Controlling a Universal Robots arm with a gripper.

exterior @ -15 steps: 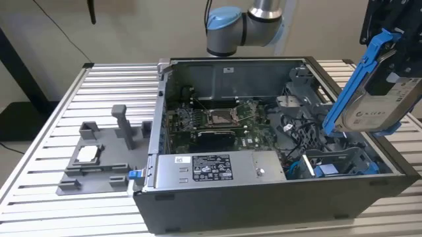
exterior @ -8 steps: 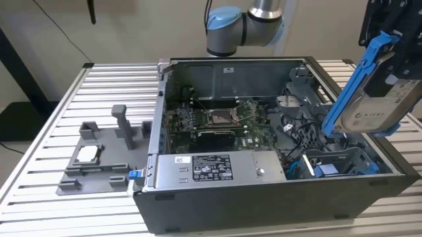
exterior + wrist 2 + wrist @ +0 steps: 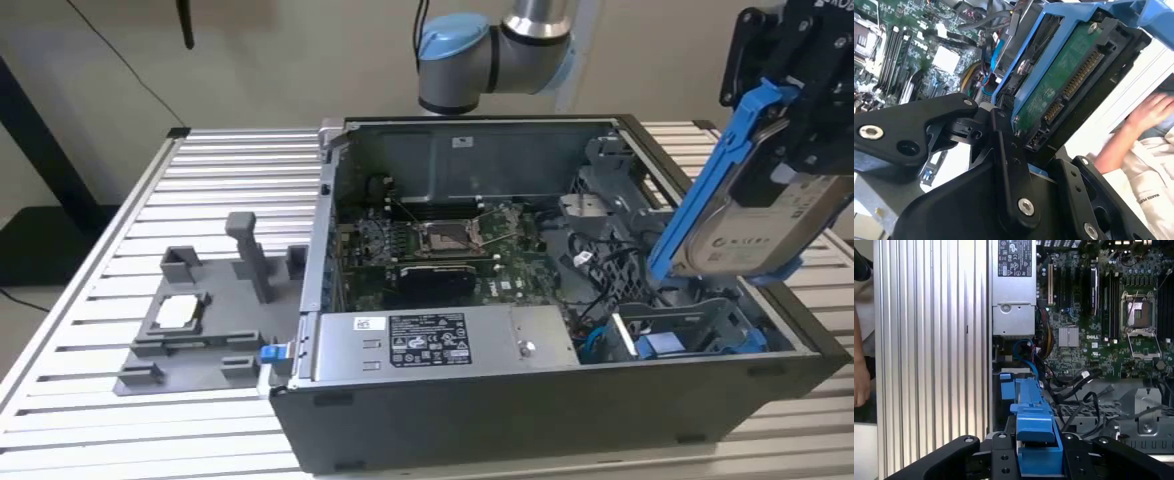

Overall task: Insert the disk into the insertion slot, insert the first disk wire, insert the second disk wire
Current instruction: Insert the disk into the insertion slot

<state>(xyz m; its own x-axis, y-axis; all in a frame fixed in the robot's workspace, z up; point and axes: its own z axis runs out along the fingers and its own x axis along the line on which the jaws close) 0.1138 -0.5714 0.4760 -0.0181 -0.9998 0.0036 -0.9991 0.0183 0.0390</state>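
You have the gripper [image 3: 801, 115] high over the exterior view's right end of the open computer case [image 3: 561, 425]. Its claw is clamped on the disk [image 3: 750, 230], which hangs tilted with the blue carrier handle slanting up toward the wrist. The disk is above and apart from the insertion slot [image 3: 683, 330] in the case's near corner. In the first wrist view the black fingers [image 3: 1081, 454] flank the blue carrier [image 3: 1033, 427].

Disk [image 3: 747, 235]: smooth silver metal, pale paper label, glossy blue plastic frame [image 3: 714, 170]. Case [image 3: 561, 400]: matt dark-grey metal. Table [image 3: 200, 170]: ribbed, satin bare metal.
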